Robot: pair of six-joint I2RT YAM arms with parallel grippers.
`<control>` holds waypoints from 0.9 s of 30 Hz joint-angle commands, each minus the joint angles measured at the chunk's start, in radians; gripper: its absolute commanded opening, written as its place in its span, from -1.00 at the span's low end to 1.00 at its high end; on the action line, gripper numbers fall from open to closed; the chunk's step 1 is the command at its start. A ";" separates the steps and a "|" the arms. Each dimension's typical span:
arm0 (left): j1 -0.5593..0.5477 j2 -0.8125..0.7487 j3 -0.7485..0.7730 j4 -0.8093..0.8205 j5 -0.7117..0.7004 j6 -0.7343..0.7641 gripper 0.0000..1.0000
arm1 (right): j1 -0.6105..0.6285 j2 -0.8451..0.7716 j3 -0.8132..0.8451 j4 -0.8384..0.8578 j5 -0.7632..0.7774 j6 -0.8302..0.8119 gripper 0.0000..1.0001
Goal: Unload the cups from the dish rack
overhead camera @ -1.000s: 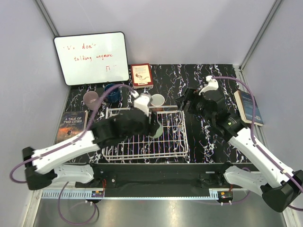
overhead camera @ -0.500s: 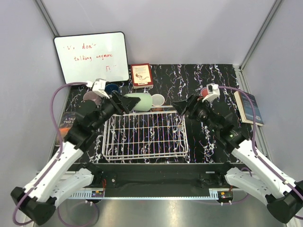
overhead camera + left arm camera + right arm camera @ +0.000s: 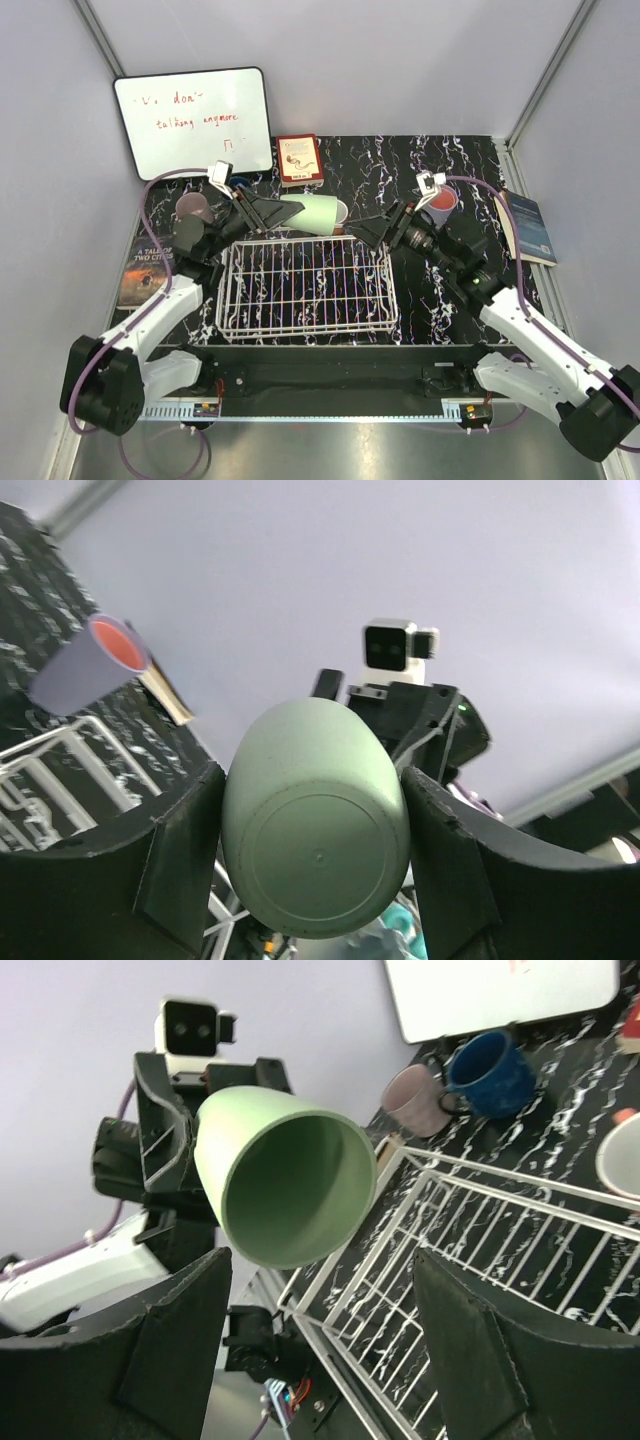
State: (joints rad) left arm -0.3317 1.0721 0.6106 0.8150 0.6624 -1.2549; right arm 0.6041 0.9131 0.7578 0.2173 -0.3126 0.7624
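My left gripper [image 3: 283,212] is shut on the light green cup [image 3: 314,213] and holds it on its side in the air above the back edge of the dish rack [image 3: 305,288]. The left wrist view shows the cup's base [image 3: 318,852] between my fingers. My right gripper [image 3: 376,229] is open and empty, just right of the cup's mouth [image 3: 290,1185]. No cups stand in the rack. A lavender cup [image 3: 440,205] with a pink inside stands on the table at the right. A mauve cup [image 3: 193,208] and a dark blue cup [image 3: 238,190] stand at the back left.
A whiteboard [image 3: 192,120] leans on the back wall, with a small red book [image 3: 299,158] beside it. One book [image 3: 150,265] lies at the left and another book [image 3: 528,225] at the right edge. A white cup rim [image 3: 625,1155] shows behind the rack.
My left arm has lifted the green cup out of the rack to its back edge and tipped it sideways. My right gripper has moved left to the cup's mouth.
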 commanded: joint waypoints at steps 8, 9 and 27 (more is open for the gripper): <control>0.003 0.066 -0.014 0.256 0.078 -0.098 -1.00 | 0.028 0.061 0.035 0.180 -0.152 0.046 0.57; 0.005 0.069 -0.012 0.251 0.077 -0.092 -1.00 | 0.029 0.063 0.040 0.185 -0.152 0.041 0.57; -0.078 0.112 0.000 0.219 0.082 -0.052 -1.00 | 0.166 0.292 0.153 0.274 -0.181 0.022 0.33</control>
State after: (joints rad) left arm -0.3904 1.1900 0.5938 0.9714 0.7269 -1.3323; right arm 0.7433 1.1687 0.8505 0.4267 -0.4744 0.8043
